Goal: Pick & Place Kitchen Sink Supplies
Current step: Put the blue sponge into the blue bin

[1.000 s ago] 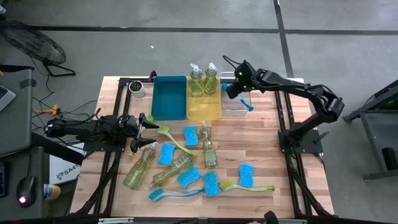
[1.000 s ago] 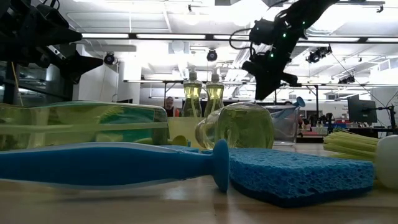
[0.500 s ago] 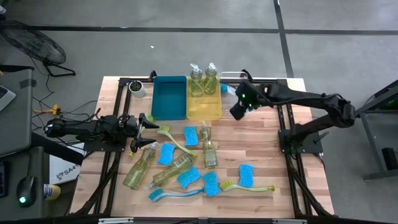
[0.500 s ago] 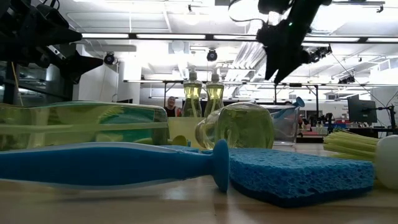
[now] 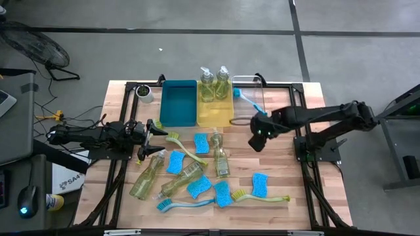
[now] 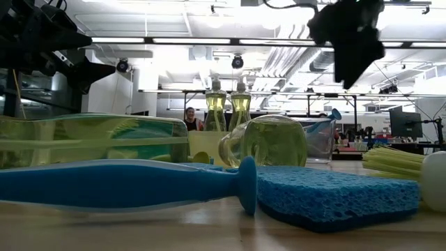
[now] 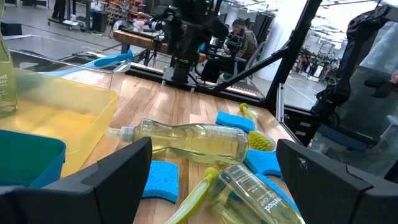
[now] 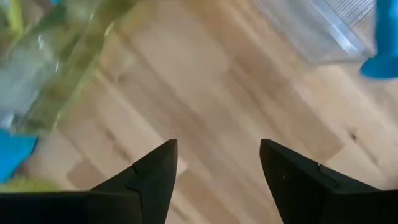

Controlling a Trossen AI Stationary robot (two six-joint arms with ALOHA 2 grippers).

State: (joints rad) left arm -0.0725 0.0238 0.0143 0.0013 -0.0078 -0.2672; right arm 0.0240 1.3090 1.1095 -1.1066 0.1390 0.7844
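Hovering open and empty over bare worktop (image 5: 275,164), the right hand (image 5: 256,140) has a blue brush (image 5: 249,102) (leaning in a clear bin (image 5: 248,84)) just behind it.

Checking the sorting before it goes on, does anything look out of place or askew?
Yes. The blue dish brush lies askew in the clear bin, its handle poking over the rim, while two soap bottles stand upright in the yellow bin.
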